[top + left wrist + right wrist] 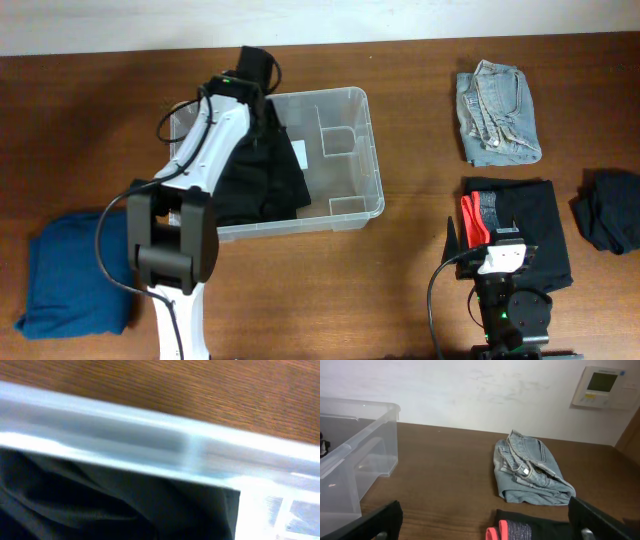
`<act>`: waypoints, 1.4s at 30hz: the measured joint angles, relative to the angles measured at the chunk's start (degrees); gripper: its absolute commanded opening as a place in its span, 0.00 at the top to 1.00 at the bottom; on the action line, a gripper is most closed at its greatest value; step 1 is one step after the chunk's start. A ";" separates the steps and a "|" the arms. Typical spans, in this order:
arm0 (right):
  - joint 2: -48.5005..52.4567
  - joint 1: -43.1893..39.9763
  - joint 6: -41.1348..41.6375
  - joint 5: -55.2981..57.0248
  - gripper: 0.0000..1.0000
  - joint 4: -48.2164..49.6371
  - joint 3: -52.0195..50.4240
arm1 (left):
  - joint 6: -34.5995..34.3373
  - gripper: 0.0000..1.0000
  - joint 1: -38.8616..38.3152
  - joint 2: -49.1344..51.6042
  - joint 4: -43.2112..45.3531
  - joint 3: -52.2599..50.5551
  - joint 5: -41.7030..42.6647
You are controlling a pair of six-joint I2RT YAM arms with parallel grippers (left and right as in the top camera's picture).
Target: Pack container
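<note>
The container (345,98) is a clear plastic bin at the table's middle left, with a white label (300,155) on its base. A black garment (258,175) fills its left half and rises in a peak to my left gripper (262,102), which points down into the bin. That gripper is shut on the cloth. In the left wrist view only the table top, the bin's rim (150,445) and the black garment (100,505) show; the fingers are hidden. My right gripper (495,238) (492,527) stands open and holds nothing, over a folded black garment with a coral edge (525,215) (512,531).
Folded light-blue jeans (497,112) (530,472) lie at the back right. A dark garment (610,210) sits at the right edge and a blue garment (75,270) at the front left. A wall panel (604,386) hangs behind the table.
</note>
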 measured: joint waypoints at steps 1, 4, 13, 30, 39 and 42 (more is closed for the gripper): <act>0.00 0.00 -0.02 0.02 0.02 0.00 0.00 | 0.02 0.99 -0.31 0.09 0.33 -0.04 -0.02; 0.00 0.00 0.02 0.02 0.02 0.00 0.00 | 0.24 0.99 -1.05 0.11 1.46 -0.09 0.00; 0.00 0.00 0.02 0.02 0.02 0.00 0.00 | 1.64 1.00 -1.90 0.96 1.60 -0.07 0.02; 0.00 0.00 0.00 0.02 0.02 0.00 0.00 | 7.65 0.99 -3.52 -5.88 0.17 -0.07 7.61; 0.00 0.00 0.00 0.00 0.01 0.00 0.00 | 9.31 0.99 -11.37 -6.58 -1.57 -0.83 10.84; 0.00 0.00 0.00 0.00 0.01 0.00 0.00 | 9.20 0.99 -13.11 -6.58 -1.84 -3.06 10.03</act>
